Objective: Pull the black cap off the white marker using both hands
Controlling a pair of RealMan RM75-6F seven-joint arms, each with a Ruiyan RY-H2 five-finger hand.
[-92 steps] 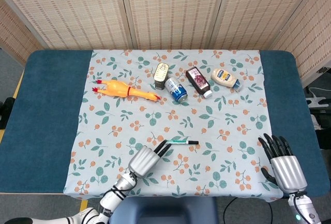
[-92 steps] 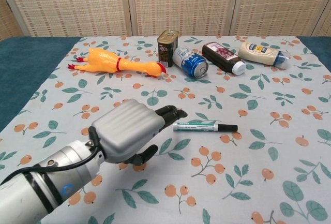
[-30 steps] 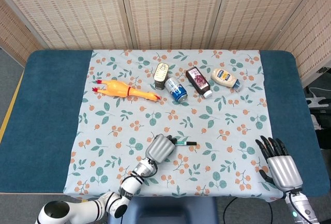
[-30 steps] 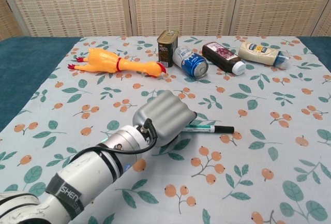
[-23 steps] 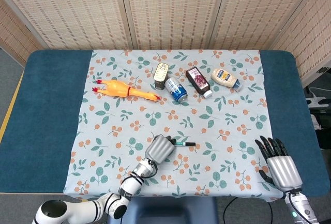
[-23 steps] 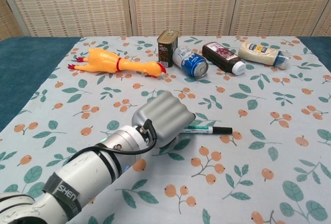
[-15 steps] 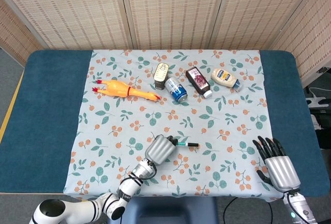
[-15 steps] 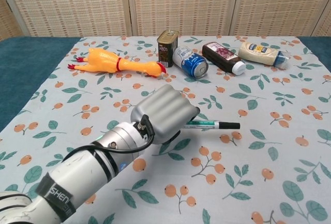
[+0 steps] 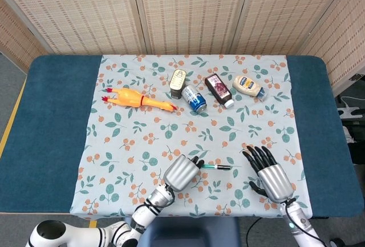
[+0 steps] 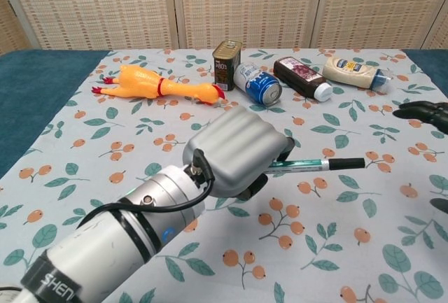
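Observation:
My left hand [image 9: 181,173] [image 10: 236,147] grips the white marker [image 9: 211,167] [image 10: 306,164] and holds it lifted off the cloth, pointing to the right. The black cap [image 9: 225,167] [image 10: 346,163] sits on the marker's free right end. My right hand [image 9: 268,174] is open with fingers spread, a short way to the right of the cap and not touching it. In the chest view only the right hand's dark fingertips [image 10: 422,110] show at the right edge.
At the back of the floral cloth [image 9: 142,138] lie a rubber chicken [image 9: 137,98], a small tin [image 9: 178,81], a blue can [image 9: 194,98], a dark sauce bottle [image 9: 219,89] and a mayonnaise bottle [image 9: 248,86]. Blue table [image 9: 51,116] borders both sides.
My left hand closed on the marker, raised it and carried it nearer and to the right. The right hand moved in from the right edge toward the cap.

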